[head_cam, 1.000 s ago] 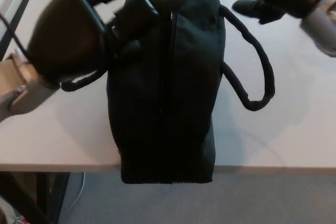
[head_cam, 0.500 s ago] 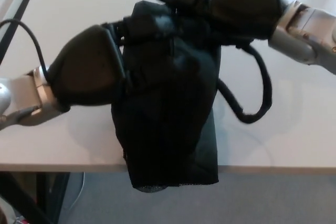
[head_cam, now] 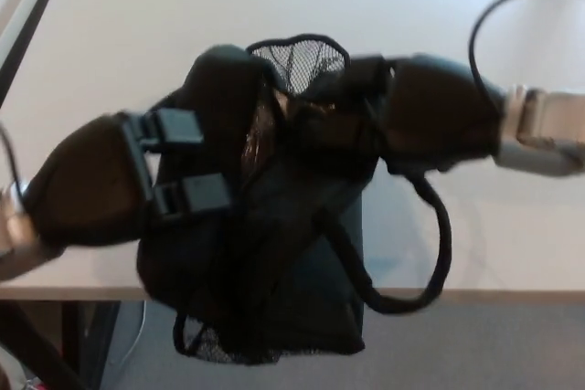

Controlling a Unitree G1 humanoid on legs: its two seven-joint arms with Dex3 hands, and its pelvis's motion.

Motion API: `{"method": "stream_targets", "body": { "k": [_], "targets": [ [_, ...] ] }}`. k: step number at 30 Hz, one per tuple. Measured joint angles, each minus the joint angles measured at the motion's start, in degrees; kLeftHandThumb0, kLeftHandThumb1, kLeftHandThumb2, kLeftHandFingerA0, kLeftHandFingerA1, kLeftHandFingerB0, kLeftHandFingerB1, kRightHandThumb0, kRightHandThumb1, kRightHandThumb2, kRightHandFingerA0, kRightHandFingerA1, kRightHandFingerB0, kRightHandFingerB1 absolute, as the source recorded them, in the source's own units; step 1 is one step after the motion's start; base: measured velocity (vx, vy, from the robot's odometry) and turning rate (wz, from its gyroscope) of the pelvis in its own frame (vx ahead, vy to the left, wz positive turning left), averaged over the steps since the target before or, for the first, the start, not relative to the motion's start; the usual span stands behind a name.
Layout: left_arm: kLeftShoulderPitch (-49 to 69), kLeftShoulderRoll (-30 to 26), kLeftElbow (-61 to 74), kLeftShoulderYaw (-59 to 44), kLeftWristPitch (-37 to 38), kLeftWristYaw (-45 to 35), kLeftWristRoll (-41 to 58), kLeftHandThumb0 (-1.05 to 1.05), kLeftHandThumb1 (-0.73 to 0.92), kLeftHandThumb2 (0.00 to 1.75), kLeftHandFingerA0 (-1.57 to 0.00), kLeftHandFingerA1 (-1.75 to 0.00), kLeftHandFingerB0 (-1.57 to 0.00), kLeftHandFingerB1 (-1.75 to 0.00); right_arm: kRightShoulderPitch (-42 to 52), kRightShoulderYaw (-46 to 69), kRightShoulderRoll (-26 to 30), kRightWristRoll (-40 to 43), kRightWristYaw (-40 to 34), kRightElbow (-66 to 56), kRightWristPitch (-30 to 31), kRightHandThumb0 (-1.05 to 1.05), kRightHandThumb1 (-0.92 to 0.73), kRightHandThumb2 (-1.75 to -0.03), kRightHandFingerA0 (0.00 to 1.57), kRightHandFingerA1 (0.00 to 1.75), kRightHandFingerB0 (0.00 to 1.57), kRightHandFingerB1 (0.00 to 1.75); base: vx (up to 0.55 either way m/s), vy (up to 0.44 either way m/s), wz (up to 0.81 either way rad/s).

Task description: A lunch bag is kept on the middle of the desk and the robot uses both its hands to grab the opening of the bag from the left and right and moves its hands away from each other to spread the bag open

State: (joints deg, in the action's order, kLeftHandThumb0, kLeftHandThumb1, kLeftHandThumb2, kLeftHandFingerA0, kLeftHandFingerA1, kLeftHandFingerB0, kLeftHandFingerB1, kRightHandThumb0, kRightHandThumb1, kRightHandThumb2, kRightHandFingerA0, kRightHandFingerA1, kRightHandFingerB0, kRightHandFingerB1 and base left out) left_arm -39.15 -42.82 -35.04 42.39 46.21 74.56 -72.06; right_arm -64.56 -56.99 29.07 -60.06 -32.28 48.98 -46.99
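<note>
Here, in the head view, the black lunch bag (head_cam: pixel 274 253) sits at the near edge of the pale desk (head_cam: pixel 119 34), its lower end hanging past the edge over the grey floor (head_cam: pixel 475 344). My left hand (head_cam: pixel 101 180) comes in from the left with its fingers (head_cam: pixel 187 166) curled over the bag's left side, short of the lip, and my right hand (head_cam: pixel 430 116) reaches in from the right, gripping the opposite lip near the top. Between my 2 hands the mouth is partly parted: a patch of mesh lining (head_cam: pixel 297 57) shows at the far end, and a dim gap runs down beside my left fingers. The picture is soft with blur, so I cannot make out exactly how much fabric each hand has pinched. A carry strap (head_cam: pixel 430 253) loops out to the right and drapes over the desk edge. I judge the spreading to be under way but not finished. The risks I see come from the bag's position: with so much of it already over the edge, an uneven pull toward me could drag it off the desk. A thin pinch on either side could slip free once the fabric goes taut, and the loose strap could snag my right wrist.
</note>
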Motion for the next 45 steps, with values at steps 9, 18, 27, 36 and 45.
{"method": "stream_targets", "body": {
  "k": [9, 18, 27, 36, 45],
  "targets": [
    [11.12, 3.98, -7.67, -4.24, 1.05, 2.82, 4.8, -0.1, 0.48, 0.89, -1.06, -1.25, -1.03, -0.77, 4.78, 1.31, 3.55, -2.65, -5.04, -2.34, -1.92, -0.22, -0.58, -0.59, 0.29, 0.34, 0.21, 0.29, 0.0, 0.0, 0.0],
    [13.13, 6.63, -11.5, -5.1, 1.04, 3.37, 7.02, -0.12, 0.52, 0.9, -1.02, -1.32, -1.02, -0.79, 6.6, 1.5, 4.11, -5.06, -9.53, -2.11, -2.9, -0.26, -0.6, -0.59, 0.31, 0.34, 0.2, 0.28, 0.0, 0.0, 0.0],
    [13.3, 6.69, -10.72, -5.75, 1.04, 3.36, 8.04, -0.11, 0.48, 0.92, -1.02, -1.31, -1.01, -0.79, 6.92, 1.47, 4.11, -6.41, -12.17, -1.38, -3.42, -0.26, -0.6, -0.61, 0.3, 0.35, 0.16, 0.28, 0.0, 0.0, 0.0],
    [13.13, 5.1, -1.76, -9.07, 1.02, 2.97, 8.29, -0.19, 0.61, 0.61, -0.99, -0.56, -0.87, -0.59, 6.77, 1.91, 4.06, -7.23, -12.72, 0.0, -3.26, -0.32, -0.52, -0.57, 0.36, 0.35, 0.18, 0.28, 0.0, 0.0, 0.0],
    [1.93, 7.69, 16.74, -17.58, 0.51, -5.08, 12.06, -0.02, 0.52, 0.73, -0.32, -0.35, -0.12, -0.33, -1.98, 5.26, -0.19, -7.71, -12.2, 5.1, 1.87, -0.5, -0.65, -0.62, 0.13, 0.31, 0.1, 0.2, 0.0, 0.0, 0.0]
  ]
}}
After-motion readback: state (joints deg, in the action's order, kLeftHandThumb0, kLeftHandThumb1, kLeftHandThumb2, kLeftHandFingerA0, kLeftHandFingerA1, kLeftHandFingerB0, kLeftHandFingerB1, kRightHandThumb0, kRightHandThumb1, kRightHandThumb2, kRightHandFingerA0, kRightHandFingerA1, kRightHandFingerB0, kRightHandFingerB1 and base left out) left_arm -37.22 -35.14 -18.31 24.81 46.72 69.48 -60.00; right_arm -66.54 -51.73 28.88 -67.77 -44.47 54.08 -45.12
